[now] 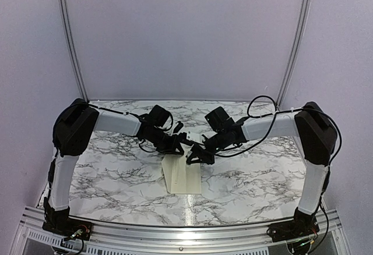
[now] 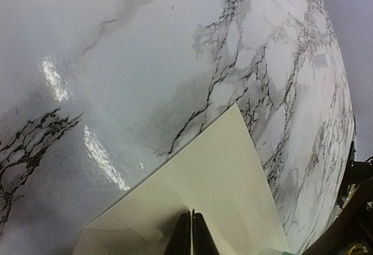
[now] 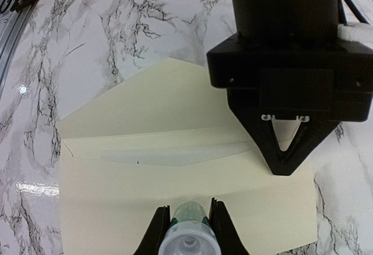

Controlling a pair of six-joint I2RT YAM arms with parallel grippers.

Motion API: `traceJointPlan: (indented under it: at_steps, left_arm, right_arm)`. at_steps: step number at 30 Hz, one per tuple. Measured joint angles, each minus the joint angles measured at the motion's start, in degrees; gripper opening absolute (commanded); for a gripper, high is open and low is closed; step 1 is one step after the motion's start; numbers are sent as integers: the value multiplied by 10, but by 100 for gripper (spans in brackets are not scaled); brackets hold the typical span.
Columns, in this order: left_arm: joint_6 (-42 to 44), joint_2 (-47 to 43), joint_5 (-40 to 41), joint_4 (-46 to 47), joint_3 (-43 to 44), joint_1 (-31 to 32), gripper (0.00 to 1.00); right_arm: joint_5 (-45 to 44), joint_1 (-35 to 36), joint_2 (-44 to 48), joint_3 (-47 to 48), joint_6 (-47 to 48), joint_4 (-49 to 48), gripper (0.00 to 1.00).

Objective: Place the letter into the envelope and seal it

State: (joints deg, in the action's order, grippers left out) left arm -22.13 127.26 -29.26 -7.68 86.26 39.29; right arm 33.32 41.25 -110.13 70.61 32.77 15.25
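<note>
Sealing step in hand: envelope (image 3: pixel 116 208) lies flat on marble table (image 1: pixel 116 173), flap (image 3: pixel 145 103) open, the whiter strip at its mouth probably the letter (image 3: pixel 175 155) already inside; left gripper (image 3: pixel 284 165), jaws pinched together, presses one end, while right gripper (image 3: pixel 186 217) clamps a glue tube (image 3: pixel 187 240), so next likely comes glue along the flap, then folding.

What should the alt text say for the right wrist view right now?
The right claw grips a white-and-green glue tube over the cream envelope, which lies on the marble table with its flap open. The left claw, fingers shut to a point, comes down at one end of the envelope.
</note>
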Motion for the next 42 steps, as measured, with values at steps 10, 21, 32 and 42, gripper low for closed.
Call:
traceJointPlan:
  at_steps: [10,21,32,42]
  left_arm:
    - [24,10,28,-36,25,9,4]
    - [34,15,29,-51,37,10,3]
    - [38,17,29,-61,44,10,2]
    - [42,19,28,-66,49,10,0]
  right_arm:
    - [4,0,-12,13,0,0,0]
    - [5,0,-34,28,0,3,0]
    - [8,2,-40,28,0,3,0]
    - [12,2,-49,35,1,7,0]
